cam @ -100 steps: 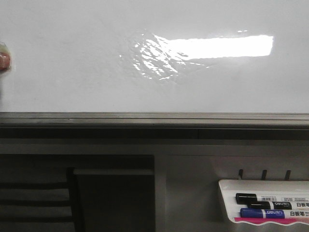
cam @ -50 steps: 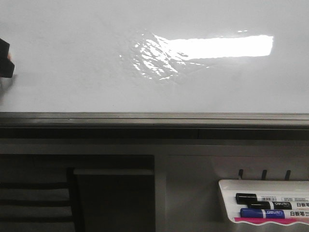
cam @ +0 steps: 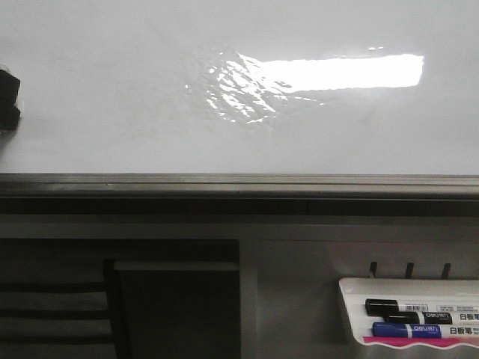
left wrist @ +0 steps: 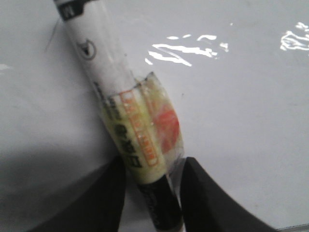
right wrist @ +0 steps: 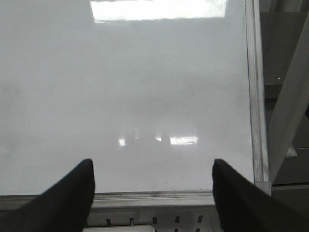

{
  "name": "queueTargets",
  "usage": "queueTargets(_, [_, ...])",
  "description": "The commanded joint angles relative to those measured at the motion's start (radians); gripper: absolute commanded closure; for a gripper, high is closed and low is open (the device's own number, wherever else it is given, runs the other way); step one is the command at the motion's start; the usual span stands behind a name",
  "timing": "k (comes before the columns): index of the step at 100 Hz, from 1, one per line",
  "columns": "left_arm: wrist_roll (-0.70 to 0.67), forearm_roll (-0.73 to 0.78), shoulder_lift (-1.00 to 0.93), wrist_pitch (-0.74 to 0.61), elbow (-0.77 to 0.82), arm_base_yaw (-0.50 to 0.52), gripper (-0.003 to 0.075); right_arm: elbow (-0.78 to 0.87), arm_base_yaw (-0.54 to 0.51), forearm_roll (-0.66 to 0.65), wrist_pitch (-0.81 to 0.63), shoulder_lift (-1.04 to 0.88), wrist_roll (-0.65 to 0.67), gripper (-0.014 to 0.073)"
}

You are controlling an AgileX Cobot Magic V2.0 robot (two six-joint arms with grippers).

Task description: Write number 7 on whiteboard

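Nearest the front camera, low on the right, a white marker tray [cam: 419,288] holds a black-capped pen [cam: 408,307] and a blue-capped pen [cam: 419,330] lying side by side. Above it runs the grey edge rail [cam: 239,183] of the whiteboard [cam: 150,112], whose glossy white face fills the upper part of the front view with a bright glare patch towards the right. At the far left edge of that view a small dark part shows against the board; what it is cannot be told.

On the left wrist view the left tool [left wrist: 152,193] pinches a marker [left wrist: 123,121] between its dark fingers [left wrist: 203,193], the white barrel slanting out over the board. No drawn 7 can be made out. The right tool [right wrist: 152,186] hangs with fingers spread wide over bare board.
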Motion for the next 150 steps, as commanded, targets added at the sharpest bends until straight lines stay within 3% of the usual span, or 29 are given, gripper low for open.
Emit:
queueTargets(1, [-0.002, -0.001, -0.02, -0.053, -0.031, -0.006, 0.0582, -0.034, -0.006, -0.009, -0.078, 0.018, -0.01, 0.0134])
queueTargets(17, [-0.002, -0.001, -0.02, -0.041, -0.031, -0.006, 0.0678, -0.034, -0.006, -0.009, -0.078, 0.018, -0.01, 0.0134])
queueTargets(37, [-0.002, 0.002, -0.028, 0.0, -0.04, -0.006, 0.0741, -0.034, -0.006, 0.026, -0.079, 0.018, -0.01, 0.0134])
queueTargets(54, [0.012, 0.044, -0.052, 0.312, -0.164, -0.006, 0.0741, -0.062, -0.006, 0.087, -0.018, 0.045, -0.01, 0.0134])
queueTargets(73, [0.197, 0.041, -0.052, 0.722, -0.358, -0.068, 0.0741, -0.165, -0.004, 0.122, 0.198, 0.179, -0.023, 0.0136])
queueTargets(91, [0.349, 0.031, -0.052, 0.94, -0.469, -0.205, 0.0741, -0.295, -0.004, 0.36, 0.402, 0.368, -0.31, 0.0136])
queueTargets(112, [0.442, 0.031, -0.052, 0.945, -0.503, -0.4, 0.0741, -0.406, 0.032, 0.757, 0.556, 0.543, -0.736, 0.0136])
queueTargets(129, [0.466, 0.032, -0.045, 0.927, -0.503, -0.538, 0.0741, -0.496, 0.18, 0.786, 0.588, 0.642, -0.876, 0.0136])
queueTargets(150, [0.47, 0.051, -0.042, 0.909, -0.505, -0.623, 0.0741, -0.556, 0.409, 0.783, 0.513, 0.726, -1.023, 0.0136])
